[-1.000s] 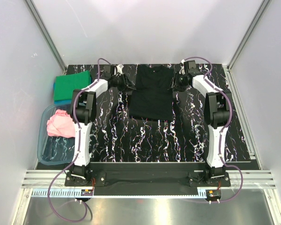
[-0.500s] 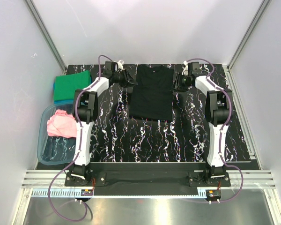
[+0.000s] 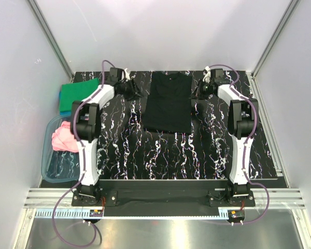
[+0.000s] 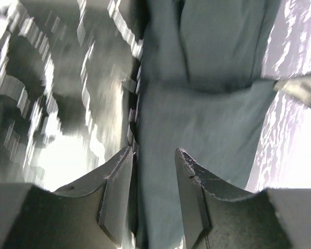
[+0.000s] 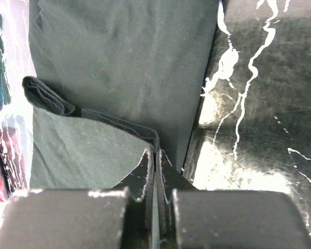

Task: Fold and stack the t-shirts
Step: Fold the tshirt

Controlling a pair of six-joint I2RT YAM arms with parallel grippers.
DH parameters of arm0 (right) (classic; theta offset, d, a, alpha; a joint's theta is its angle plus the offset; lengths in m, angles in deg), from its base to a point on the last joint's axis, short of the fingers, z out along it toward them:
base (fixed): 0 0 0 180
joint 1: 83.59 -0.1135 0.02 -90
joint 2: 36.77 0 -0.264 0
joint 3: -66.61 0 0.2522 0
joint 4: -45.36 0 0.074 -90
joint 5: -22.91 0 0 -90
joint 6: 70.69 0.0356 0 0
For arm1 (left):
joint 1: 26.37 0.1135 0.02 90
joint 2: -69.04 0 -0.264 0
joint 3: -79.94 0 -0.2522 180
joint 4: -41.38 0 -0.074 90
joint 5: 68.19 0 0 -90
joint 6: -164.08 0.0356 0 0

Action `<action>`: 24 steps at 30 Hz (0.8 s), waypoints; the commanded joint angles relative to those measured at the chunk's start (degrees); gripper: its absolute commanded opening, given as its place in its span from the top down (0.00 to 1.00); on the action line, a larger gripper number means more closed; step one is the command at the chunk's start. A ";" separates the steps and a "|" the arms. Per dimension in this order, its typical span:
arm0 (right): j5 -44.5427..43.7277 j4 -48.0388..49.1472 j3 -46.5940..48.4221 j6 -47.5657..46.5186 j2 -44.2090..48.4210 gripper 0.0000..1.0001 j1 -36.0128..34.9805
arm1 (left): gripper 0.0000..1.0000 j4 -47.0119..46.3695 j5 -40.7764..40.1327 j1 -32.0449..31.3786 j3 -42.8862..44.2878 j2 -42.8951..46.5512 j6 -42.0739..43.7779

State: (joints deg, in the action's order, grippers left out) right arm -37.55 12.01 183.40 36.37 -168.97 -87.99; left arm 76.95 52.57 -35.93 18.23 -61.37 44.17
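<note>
Black t-shirt [image 3: 168, 101], right pincer [image 5: 154, 156] apparently pinching edge, left pincer [image 4: 153, 153] parted

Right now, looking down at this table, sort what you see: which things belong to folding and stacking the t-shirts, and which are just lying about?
Belong to the job:
- black t-shirt, spread at the centre
- green t-shirt, folded
- blue t-shirt, only its edge showing under the green one
- pink t-shirt, bunched in the clear plastic tub

Just lying about:
- clear plastic tub
</note>
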 commanded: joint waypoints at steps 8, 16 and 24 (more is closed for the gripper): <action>-1.42 4.83 -3.09 3.24 0.72 1.00 1.42 | 0.55 -3.77 -1.69 0.25 -22.95 20.28 -3.13; -3.35 5.36 -4.41 5.88 -0.16 0.98 2.38 | 0.55 -7.39 0.09 -3.62 -32.98 22.30 -3.22; -2.29 2.64 -5.99 5.79 7.55 0.45 3.26 | 0.56 -8.78 -0.45 -7.22 -28.95 24.85 -2.96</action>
State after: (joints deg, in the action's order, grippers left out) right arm -39.10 15.29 178.15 42.23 -168.40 -85.06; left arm 72.88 51.13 -42.11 -14.47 -40.39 41.04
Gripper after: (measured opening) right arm 0.533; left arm 0.441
